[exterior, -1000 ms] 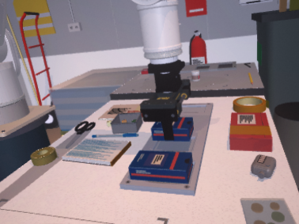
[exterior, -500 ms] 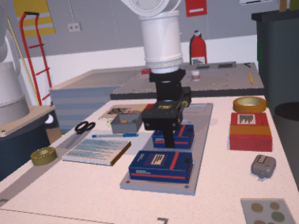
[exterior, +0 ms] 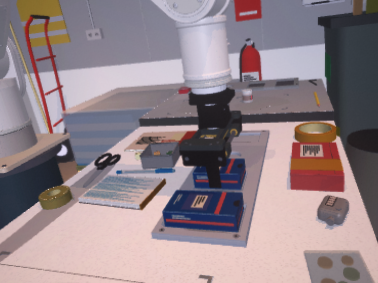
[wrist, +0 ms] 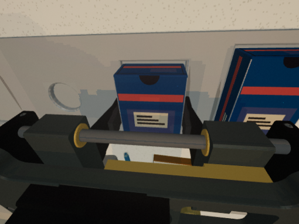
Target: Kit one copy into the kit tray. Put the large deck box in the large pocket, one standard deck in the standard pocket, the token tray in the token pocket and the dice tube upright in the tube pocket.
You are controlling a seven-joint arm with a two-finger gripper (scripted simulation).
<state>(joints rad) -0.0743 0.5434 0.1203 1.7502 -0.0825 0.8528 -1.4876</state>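
Observation:
The standard deck (exterior: 220, 173) is partly hidden behind my gripper (exterior: 215, 178) in the side camera. I hold this small blue box with a red stripe (wrist: 150, 98) in my closed fingers, over the standard pocket of the grey kit tray (exterior: 212, 186). The large deck box (exterior: 204, 209), blue with a red stripe, lies in the large pocket at the tray's near end (wrist: 263, 88). A round tube pocket (wrist: 64, 96) sits empty in the tray. The grey token tray (exterior: 160, 155) rests on the table left of the kit tray. I see no dice tube.
A red box (exterior: 316, 166) and a tape roll (exterior: 315, 131) sit right of the kit tray. A grey gadget (exterior: 332, 210) lies nearer. Left are a notepad (exterior: 123, 190), a pen (exterior: 145, 171), scissors (exterior: 102, 163) and a tape roll (exterior: 55, 197).

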